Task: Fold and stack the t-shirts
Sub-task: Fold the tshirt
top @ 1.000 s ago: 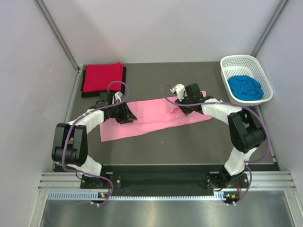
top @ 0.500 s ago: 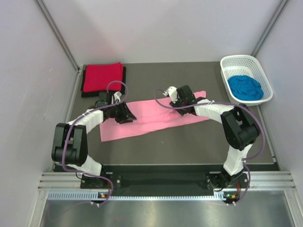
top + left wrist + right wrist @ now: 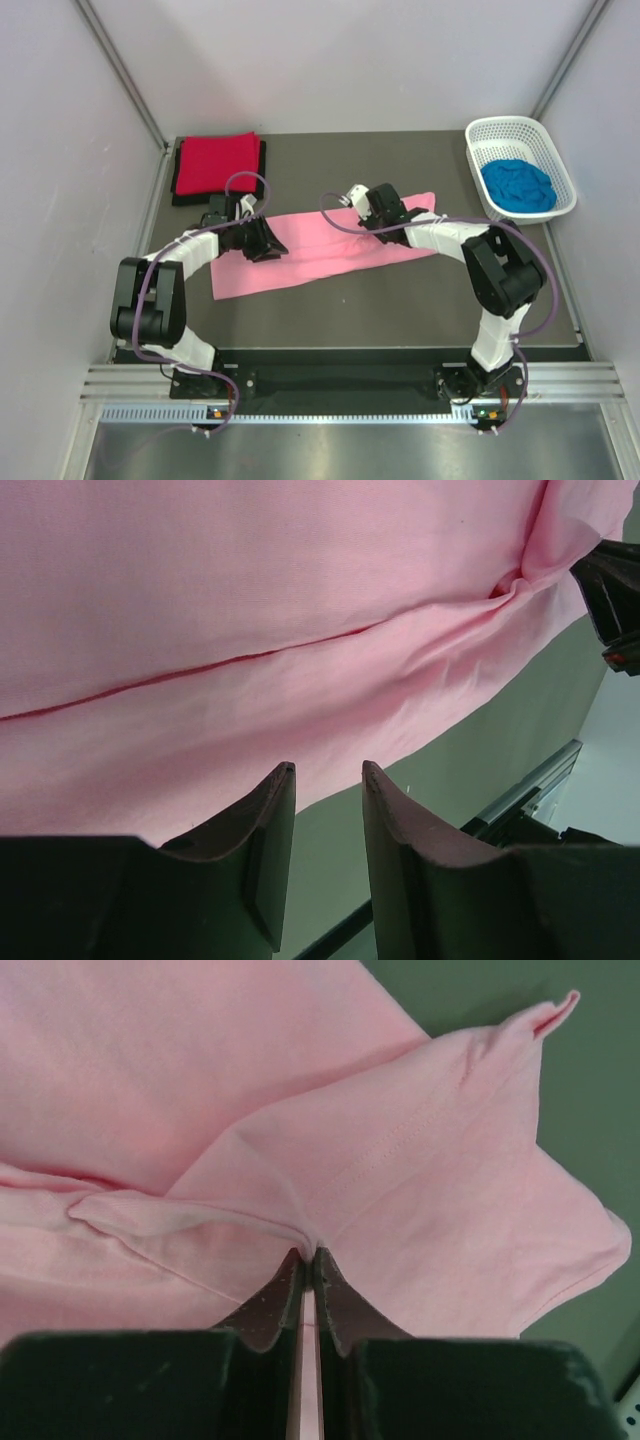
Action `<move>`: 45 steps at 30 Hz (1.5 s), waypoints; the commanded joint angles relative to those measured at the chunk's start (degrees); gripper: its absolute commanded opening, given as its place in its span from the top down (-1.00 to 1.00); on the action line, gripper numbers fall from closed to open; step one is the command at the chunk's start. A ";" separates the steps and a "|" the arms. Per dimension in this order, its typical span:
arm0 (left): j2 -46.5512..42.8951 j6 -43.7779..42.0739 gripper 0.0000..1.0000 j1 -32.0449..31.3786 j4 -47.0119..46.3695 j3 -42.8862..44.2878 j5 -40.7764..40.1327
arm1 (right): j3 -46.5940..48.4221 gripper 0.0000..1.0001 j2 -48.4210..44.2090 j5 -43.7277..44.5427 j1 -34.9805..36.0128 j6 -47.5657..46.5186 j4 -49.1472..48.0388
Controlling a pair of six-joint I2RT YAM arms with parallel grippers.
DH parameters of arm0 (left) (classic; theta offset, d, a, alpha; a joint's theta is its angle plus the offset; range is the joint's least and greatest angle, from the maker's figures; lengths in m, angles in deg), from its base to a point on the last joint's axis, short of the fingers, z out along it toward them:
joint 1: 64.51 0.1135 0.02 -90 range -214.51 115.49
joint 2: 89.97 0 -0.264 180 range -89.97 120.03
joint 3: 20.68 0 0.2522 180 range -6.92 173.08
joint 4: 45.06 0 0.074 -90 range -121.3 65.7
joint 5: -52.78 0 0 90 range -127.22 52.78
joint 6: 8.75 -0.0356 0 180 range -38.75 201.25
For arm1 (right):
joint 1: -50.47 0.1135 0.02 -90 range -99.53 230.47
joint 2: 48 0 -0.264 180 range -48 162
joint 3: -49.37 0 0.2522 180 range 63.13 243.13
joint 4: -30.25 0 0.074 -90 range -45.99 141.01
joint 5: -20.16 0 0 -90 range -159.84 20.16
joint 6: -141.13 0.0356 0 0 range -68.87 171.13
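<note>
Only up close is the right gripper (image 3: 308,1260) seen clamped on a pink t-shirt (image 3: 420,1190) fold; the left gripper (image 3: 328,815) is parted and empty. Overhead, only the right jaws are hidden.

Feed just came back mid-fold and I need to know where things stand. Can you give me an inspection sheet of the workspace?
Surface: dark grey table, flat.
Job's things: pink t-shirt lies in a long strip mid-table. Red t-shirt is folded on top of black t-shirt at the far left. Blue t-shirt is bunched in white lattice basket.
Clutter: nothing seen.
Grippers: left tool is open, tips at an edge of the pink t-shirt. Right tool is shut on a pinched fold of it.
Cables: purple cables loop above both wrists; no snag seen.
Surroundings: pale walls; metal rail at the near edge.
</note>
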 commanded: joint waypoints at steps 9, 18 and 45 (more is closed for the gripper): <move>-0.09 0.46 0.25 0.62 -2.51 0.58 2.45 | 11.70 1.00 2.08 10.47 7.80 10.60 13.78; 0.44 0.99 0.26 0.70 -3.30 0.40 2.98 | 19.18 1.00 6.74 13.73 9.83 20.53 29.59; -1.40 2.92 0.25 -5.09 -5.58 5.93 0.34 | 26.31 0.36 -1.78 0.74 -4.03 32.40 30.24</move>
